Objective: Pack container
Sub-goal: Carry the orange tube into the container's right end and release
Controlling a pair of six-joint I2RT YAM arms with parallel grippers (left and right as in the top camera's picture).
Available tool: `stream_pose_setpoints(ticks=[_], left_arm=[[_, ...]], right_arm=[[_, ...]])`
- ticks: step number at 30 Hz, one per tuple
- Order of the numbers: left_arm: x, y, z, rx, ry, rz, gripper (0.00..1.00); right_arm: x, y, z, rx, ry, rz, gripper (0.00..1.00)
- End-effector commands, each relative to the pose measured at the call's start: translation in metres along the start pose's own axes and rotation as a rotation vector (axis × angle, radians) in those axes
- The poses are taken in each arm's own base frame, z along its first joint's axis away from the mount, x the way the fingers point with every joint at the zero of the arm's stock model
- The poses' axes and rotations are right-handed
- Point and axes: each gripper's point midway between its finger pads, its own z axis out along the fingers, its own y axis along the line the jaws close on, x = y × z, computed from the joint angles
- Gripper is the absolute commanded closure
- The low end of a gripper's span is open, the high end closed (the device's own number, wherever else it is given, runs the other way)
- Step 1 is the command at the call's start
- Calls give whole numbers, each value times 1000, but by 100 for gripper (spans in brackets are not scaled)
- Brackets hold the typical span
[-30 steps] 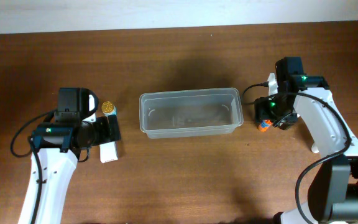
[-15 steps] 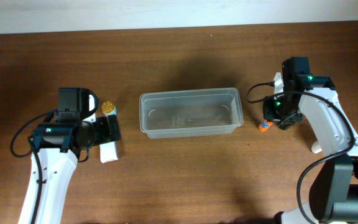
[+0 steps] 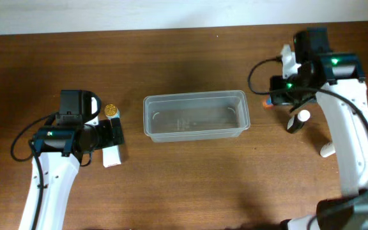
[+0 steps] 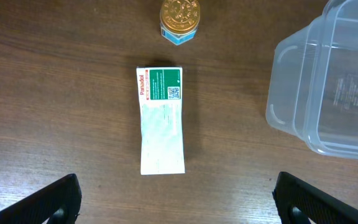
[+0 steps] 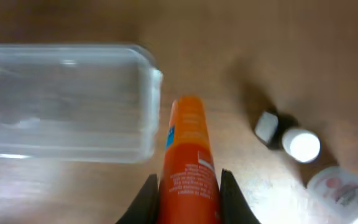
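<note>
**Orange tube in the grip beside an empty tub**

A dark brown wooden table (image 3: 190, 185) fills the overhead view, with a pale strip of wall along its far edge.

Nearest the robot on its left side lies a white box (image 4: 161, 121) with a green end panel, flat on the wood. The left gripper (image 4: 176, 186) hangs over it with its jaws spread wide and nothing between them. The left wrist view shows the box lying in the gap between the two dark fingers (image 4: 48, 202), touching neither. Just beyond the box, apart from it, stands a small gold-capped jar (image 4: 179, 18).

The container (image 3: 195, 118) sits on the table at the middle, long side across, between the two arms. It is upright, open at the top, and nothing is in it.

On the right side a little dark bottle with a white cap (image 3: 297, 120) stands on the wood, near the container's right end. The right wrist view shows a second, pale bottle (image 5: 334, 186) close by it at the frame's edge.

Farther back, the right gripper (image 3: 275, 100) is clamped on an orange tube (image 5: 190, 155). The fingers (image 5: 146, 199) press both sides of the tube. Its free end points at the container's right end, just beside the rim and outside it. It is held well above the table.
</note>
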Motion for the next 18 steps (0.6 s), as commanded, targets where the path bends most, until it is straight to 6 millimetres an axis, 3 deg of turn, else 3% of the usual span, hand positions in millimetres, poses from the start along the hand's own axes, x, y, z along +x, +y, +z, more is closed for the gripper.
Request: stream_pose_setpoints(ticks=[1, 8, 18], left_arm=[[-6, -2, -4, 12, -14, -15, 1], [-6, -2, -4, 12, -14, -15, 1], [-6, -2, -4, 12, -15, -14, 1]], right_arm=[[-11, 38, -29, -47, -88, -104, 88], [-3, 71, 23, -69, 41, -165, 89], [7, 71, 119, -43, 257, -157, 94]])
